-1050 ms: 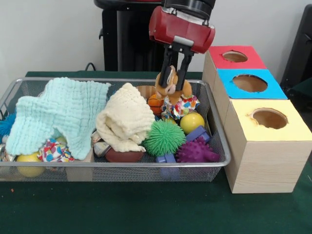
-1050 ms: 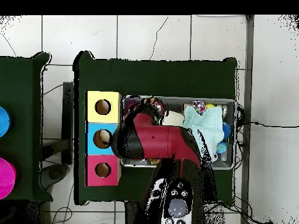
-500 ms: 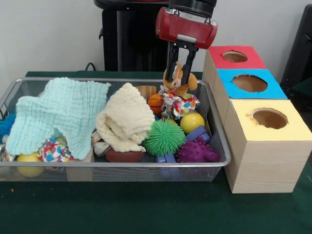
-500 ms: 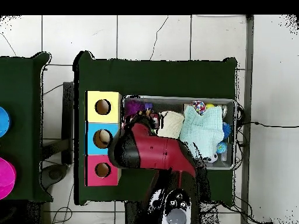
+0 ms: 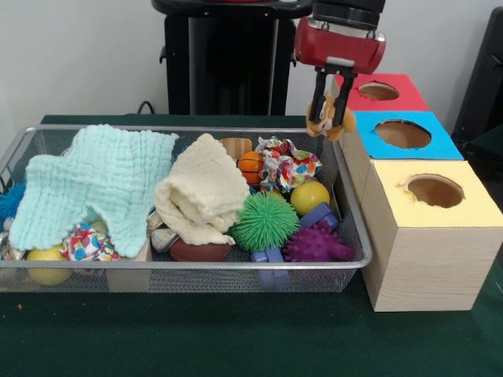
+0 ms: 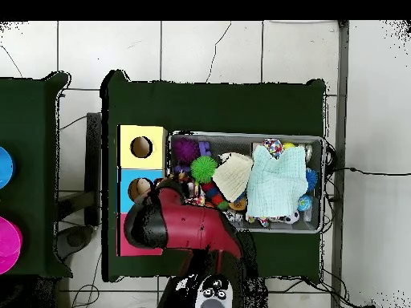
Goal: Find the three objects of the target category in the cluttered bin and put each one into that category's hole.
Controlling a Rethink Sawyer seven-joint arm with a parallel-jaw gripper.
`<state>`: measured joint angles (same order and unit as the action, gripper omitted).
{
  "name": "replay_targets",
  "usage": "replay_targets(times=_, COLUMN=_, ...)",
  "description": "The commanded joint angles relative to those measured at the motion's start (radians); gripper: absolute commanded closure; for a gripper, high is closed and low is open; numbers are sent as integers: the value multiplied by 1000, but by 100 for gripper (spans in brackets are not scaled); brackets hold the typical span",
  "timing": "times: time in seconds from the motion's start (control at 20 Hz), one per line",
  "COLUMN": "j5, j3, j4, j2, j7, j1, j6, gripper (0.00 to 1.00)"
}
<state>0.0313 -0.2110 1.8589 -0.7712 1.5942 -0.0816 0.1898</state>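
On green table (image 5: 236, 338), wire bin (image 5: 346, 204).

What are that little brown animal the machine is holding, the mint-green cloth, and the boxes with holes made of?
The little brown animal, held in the end effector, looks like soft plush: fuzzy and matte. The mint-green cloth seems a woven cotton, going by its waffled, crinkled surface. The boxes look like pale wood, grain showing on the sides, with smooth painted tops.

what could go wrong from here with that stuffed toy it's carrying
The gripper pinches the brown stuffed animal around its middle, but it might still slip out before reaching a hole. It hangs beside the boxes' edge, between the red hole and blue hole, so a release now could miss or pick the wrong hole, or drop it into the wire bin.
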Motion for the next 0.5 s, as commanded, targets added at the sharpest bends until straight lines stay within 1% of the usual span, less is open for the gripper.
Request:
replay_targets(times=0.05, j5=76, j3=39, j4=203, j2=-40, j7=288, j1=-1, j6=57, gripper=100)
replay_targets(times=0.3, j5=104, j3=-2, j4=249, j2=-82, j7=310, j1=-54, j6=78, gripper=100)
replay_targets(times=0.4, j5=112, j3=-29, j4=264, j2=-89, j7=327, j1=-85, j6=71, gripper=100)
replay_targets(times=0.5, j5=136, j3=-22, j4=305, j2=-90, j7=355, j1=-91, j6=42, gripper=100)
